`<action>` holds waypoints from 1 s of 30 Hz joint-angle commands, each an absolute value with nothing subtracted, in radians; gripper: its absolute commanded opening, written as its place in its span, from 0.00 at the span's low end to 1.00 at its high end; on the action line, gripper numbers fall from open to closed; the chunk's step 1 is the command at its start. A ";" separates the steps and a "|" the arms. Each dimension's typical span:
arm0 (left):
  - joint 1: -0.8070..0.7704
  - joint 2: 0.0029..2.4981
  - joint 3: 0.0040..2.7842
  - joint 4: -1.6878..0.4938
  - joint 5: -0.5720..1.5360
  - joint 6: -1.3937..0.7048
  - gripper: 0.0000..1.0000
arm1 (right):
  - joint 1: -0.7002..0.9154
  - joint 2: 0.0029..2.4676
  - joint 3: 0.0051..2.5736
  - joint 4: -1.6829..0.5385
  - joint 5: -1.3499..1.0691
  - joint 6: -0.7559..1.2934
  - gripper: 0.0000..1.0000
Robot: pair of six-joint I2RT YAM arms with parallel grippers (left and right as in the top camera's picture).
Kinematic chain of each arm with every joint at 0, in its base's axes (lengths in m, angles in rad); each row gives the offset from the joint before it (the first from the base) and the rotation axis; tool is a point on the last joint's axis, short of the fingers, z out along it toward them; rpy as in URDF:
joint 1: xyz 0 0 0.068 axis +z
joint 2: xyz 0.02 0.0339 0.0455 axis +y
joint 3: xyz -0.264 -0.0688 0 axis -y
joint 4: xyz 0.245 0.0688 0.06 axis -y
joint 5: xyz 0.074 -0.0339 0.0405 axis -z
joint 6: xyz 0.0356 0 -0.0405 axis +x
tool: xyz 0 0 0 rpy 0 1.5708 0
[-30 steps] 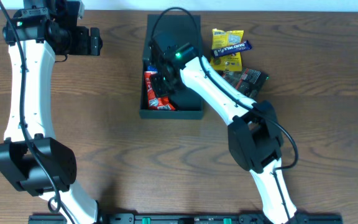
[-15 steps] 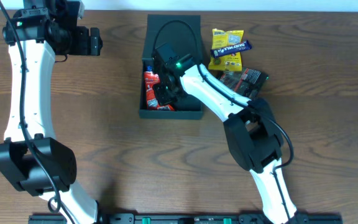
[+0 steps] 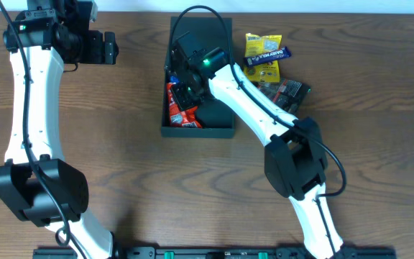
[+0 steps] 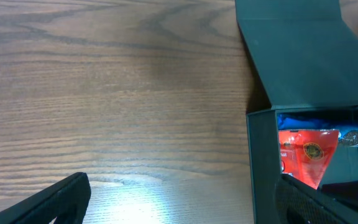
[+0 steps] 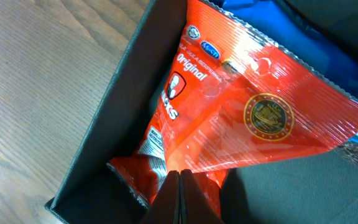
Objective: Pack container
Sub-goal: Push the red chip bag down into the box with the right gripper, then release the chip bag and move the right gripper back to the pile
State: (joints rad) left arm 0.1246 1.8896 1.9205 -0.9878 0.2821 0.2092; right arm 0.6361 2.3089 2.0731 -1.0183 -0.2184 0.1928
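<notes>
The container (image 3: 196,132) is a dark box in the middle of the table, its flap lid (image 3: 200,32) lying open at the far side. Red snack packets (image 3: 175,101) lie along its left wall, over a blue packet (image 5: 316,50). My right gripper (image 3: 187,92) is down inside the box, shut. In the right wrist view its closed tips (image 5: 179,173) touch the lower edge of a red packet (image 5: 253,112); nothing shows between them. My left gripper (image 3: 113,47) hangs open over bare table far left of the box, its view showing the box wall (image 4: 263,162) and a red packet (image 4: 306,152).
To the right of the box lie a yellow packet (image 3: 263,50), a dark blue chocolate bar (image 3: 266,57) across it, and a dark packet (image 3: 290,92) nearer me. The right arm reaches past the near side of these into the box. Bare wood lies left and in front of the box.
My right gripper dipped towards the front of the box half a second ago and has come back towards its middle, still shut. The left arm has not moved.
</notes>
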 commanded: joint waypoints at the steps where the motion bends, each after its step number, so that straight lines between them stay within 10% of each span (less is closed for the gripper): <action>1: 0.133 1.896 1.920 -0.989 0.284 0.202 0.96 | 0.642 2.339 2.070 -1.014 -0.237 0.167 0.01; 30: 0.133 1.896 1.919 -0.991 0.282 0.202 0.95 | 0.547 2.212 2.103 -1.005 -0.057 0.220 0.01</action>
State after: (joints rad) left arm 0.1246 1.8896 1.9205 -0.9878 0.2817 0.2092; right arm 0.6060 2.3157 2.0750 -1.0103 -0.1810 0.1730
